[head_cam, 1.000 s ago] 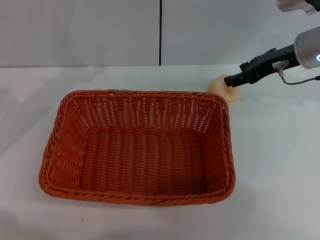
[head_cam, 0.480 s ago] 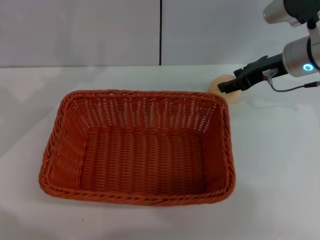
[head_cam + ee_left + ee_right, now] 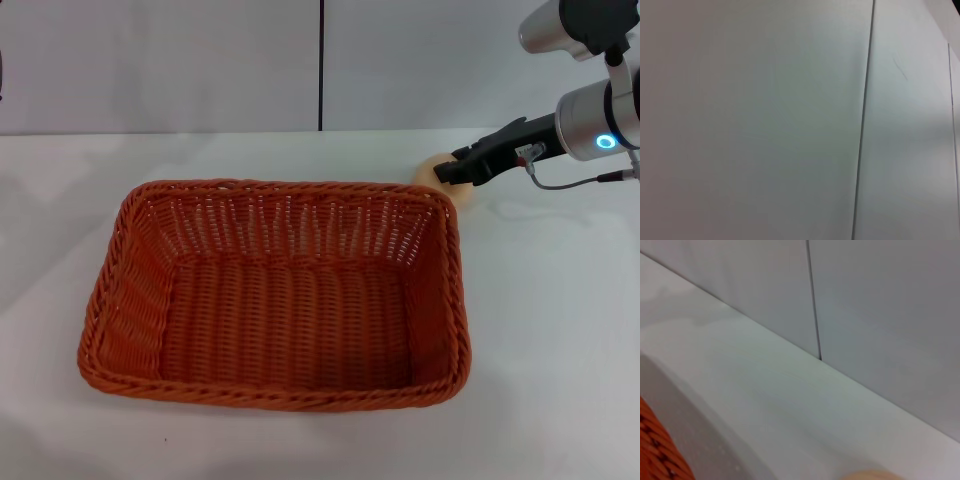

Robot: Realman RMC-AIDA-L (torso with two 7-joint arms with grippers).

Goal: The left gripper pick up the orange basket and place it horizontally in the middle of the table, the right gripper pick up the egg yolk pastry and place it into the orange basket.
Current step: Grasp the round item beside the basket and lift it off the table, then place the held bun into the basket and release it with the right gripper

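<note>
The orange basket (image 3: 275,295) lies lengthwise on the white table (image 3: 560,330), open side up and with nothing in it. The egg yolk pastry (image 3: 430,171) rests on the table just beyond the basket's far right corner. My right gripper (image 3: 455,174) reaches in from the right, and its black tip lies across the pastry, hiding its middle. In the right wrist view, a sliver of the pastry (image 3: 867,475) and a corner of the basket (image 3: 660,455) show at the picture's edge. The left gripper is out of view, and the left wrist view shows only wall.
A grey panelled wall (image 3: 200,60) with a dark vertical seam (image 3: 321,65) runs along the table's far edge. Bare tabletop lies to the right of the basket and in front of it.
The right arm has shifted a little left and come down slightly, its tip reaching farther across the pastry. The basket and the pastry have stayed put.
</note>
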